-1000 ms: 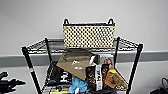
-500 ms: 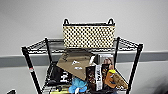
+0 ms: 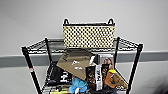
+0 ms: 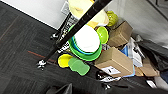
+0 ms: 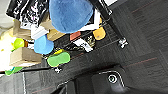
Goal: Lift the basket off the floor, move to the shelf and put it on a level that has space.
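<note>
**Basket on the top tier, arms hanging low beside the rack**

Through the head camera I see the basket sitting upright on the top level of the shelf, close to the wall behind it, with both loop handles standing clear above the rim. It looks square to the tier and sits well inside the rails, so I judge the placing itself done. The tier below is crowded: a slab of cardboard leans across printed boxes, with a blue soft toy low at the front.

My left wrist camera looks down one black post to its wheel on the dark carpet. A stack of green and white plastic plates and brown boxes crowd the bottom of the rack. I cannot tell how the left tool stands.

My right wrist camera shows a big blue plush bulging from the rack, a green sponge-like piece near the floor, and another wheel. Here too the right tool's opening cannot be made out.

To finish this step well, I would keep both arms away from the posts and the plush, and avoid nudging the rack, since it rolls.
</note>
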Controlling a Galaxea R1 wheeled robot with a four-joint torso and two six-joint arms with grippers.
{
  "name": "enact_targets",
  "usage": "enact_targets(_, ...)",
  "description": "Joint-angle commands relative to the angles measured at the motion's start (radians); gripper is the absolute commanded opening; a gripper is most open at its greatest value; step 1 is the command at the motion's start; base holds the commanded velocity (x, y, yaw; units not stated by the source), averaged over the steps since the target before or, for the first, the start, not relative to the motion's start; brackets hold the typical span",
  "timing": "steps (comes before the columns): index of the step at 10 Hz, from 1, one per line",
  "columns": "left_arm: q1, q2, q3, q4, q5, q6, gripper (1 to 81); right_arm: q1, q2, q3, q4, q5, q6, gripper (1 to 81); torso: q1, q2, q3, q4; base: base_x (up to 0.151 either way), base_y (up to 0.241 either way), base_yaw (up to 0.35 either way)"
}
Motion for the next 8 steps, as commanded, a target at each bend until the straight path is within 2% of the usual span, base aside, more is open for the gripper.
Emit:
enact_targets(1, 0.024, 0.052, -0.060, 0.006, -0.064, 0.074, 81.1, -0.005, 0.062, -0.084, 0.010, 0.014, -0.056, 81.1, 0.000, 0.000, 0.000, 0.000, 0.000, 0.000, 0.000)
enact_targets(5, 0.113, 0.169, -0.150, 0.006, -0.072, 0.132, 81.1, -0.116, 0.239, -0.278, 0.009, 0.023, -0.128, 81.1, 0.000, 0.000, 0.000, 0.000, 0.000, 0.000, 0.000)
enact_targets(8, 0.187, 0.298, -0.292, 0.055, -0.072, 0.135, 81.1, -0.174, 0.356, -0.411, 0.009, 0.023, -0.172, 81.1, 0.000, 0.000, 0.000, 0.000, 0.000, 0.000, 0.000)
